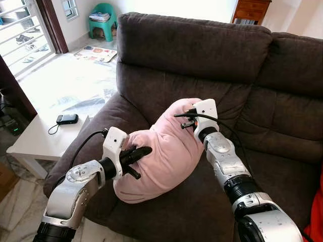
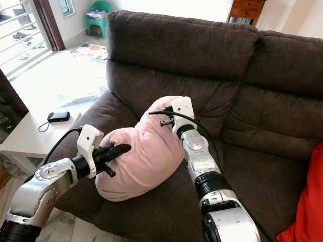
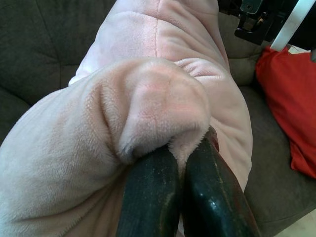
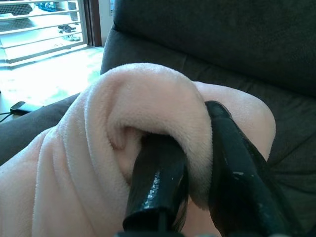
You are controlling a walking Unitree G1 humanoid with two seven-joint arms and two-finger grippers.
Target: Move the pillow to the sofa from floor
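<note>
Both grippers are carrying the pink pillow (image 1: 164, 151) over the brown sofa (image 1: 202, 55) seat: left gripper (image 1: 137, 155) and right gripper (image 4: 197, 163) jaws are each clamping a plush fold, sharing the load for lowering.

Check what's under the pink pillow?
The pillow, pinched by the left gripper and right gripper, sits over the brown sofa seat. The cushion directly beneath is covered.

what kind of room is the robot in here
Most likely a home living room: a dark brown sofa, a white side table beside it, and a tiled floor leading to a barred doorway. Both tools hold a pink pillow over the seat.
</note>
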